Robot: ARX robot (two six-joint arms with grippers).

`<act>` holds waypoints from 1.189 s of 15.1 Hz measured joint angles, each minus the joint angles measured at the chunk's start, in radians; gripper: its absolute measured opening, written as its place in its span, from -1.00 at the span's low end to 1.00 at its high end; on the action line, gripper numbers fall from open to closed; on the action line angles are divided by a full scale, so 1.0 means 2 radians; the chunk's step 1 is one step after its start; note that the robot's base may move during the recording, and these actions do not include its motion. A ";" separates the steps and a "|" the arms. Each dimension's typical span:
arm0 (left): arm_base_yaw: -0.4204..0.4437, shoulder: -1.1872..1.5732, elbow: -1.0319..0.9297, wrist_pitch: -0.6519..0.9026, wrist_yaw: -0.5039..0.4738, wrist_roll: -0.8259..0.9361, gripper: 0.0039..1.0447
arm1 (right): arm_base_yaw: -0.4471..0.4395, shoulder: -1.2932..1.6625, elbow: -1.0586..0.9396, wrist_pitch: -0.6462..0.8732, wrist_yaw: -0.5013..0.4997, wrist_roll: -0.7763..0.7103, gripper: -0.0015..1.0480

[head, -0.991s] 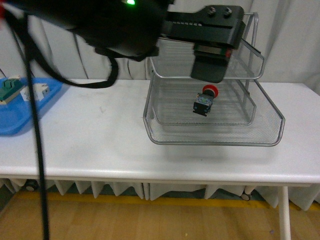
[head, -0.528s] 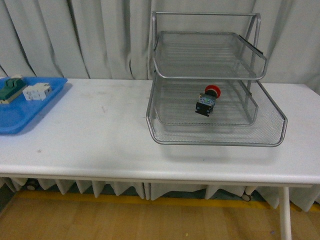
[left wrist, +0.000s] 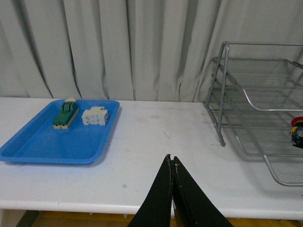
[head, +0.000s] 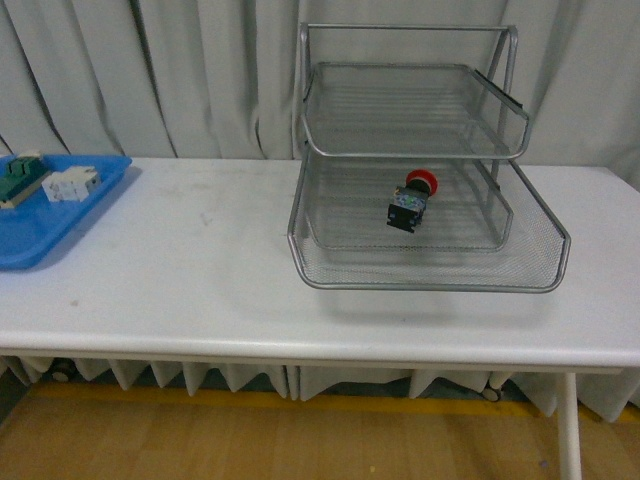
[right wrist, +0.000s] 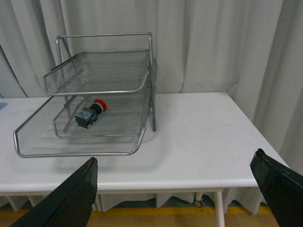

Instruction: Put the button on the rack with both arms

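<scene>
The button (head: 411, 203), red cap and black body, lies on its side in the lower tier of the silver wire rack (head: 430, 275) on the table's right half. The right wrist view shows the button (right wrist: 90, 113) in the rack (right wrist: 75, 152) too, and only part of it shows in the left wrist view, inside the rack (left wrist: 246, 101). Neither arm shows in the front view. My left gripper (left wrist: 172, 161) is shut and empty, above the table's front edge. My right gripper (right wrist: 176, 168) is wide open and empty, off the table's front right.
A blue tray (head: 40, 225) at the table's left end holds a green-and-cream switch block (head: 20, 176) and a white breaker (head: 70, 184). In the left wrist view the tray (left wrist: 42, 144) lies left of the fingers. Grey curtains hang behind the table.
One second ago a black arm filled the top of the front view, over the rack. It has since withdrawn out of that view. The button stays in the rack.
</scene>
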 joint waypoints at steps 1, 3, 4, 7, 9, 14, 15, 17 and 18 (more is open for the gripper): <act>0.010 -0.013 -0.006 -0.009 0.010 0.000 -0.97 | 0.000 0.000 0.000 0.000 0.000 0.000 0.87; 0.050 -0.038 -0.019 -0.026 0.048 0.000 -0.97 | 0.000 0.000 0.000 0.000 0.000 0.000 0.87; 0.053 -0.049 -0.022 -0.033 0.045 -0.001 -0.97 | 0.000 0.000 0.000 0.000 0.000 0.000 0.87; 0.049 -0.084 -0.030 -0.056 0.052 0.000 -0.97 | 0.000 0.000 0.000 0.000 0.000 0.000 0.87; 0.049 -0.106 -0.043 -0.051 0.052 0.000 -0.97 | 0.000 0.000 0.000 0.000 0.000 0.000 0.87; 0.049 -0.163 -0.050 -0.109 0.052 0.000 -0.97 | 0.000 0.000 0.000 0.000 0.000 0.000 0.87; 0.049 -0.175 -0.050 -0.120 0.052 0.000 -0.97 | 0.000 0.000 0.000 0.000 0.000 0.000 0.87; 0.049 -0.193 -0.050 -0.139 0.052 0.000 -0.97 | 0.000 0.000 0.000 0.000 0.000 0.000 0.87; 0.049 -0.202 -0.050 -0.146 0.052 0.000 -0.97 | 0.000 0.000 0.000 0.000 0.000 0.000 0.87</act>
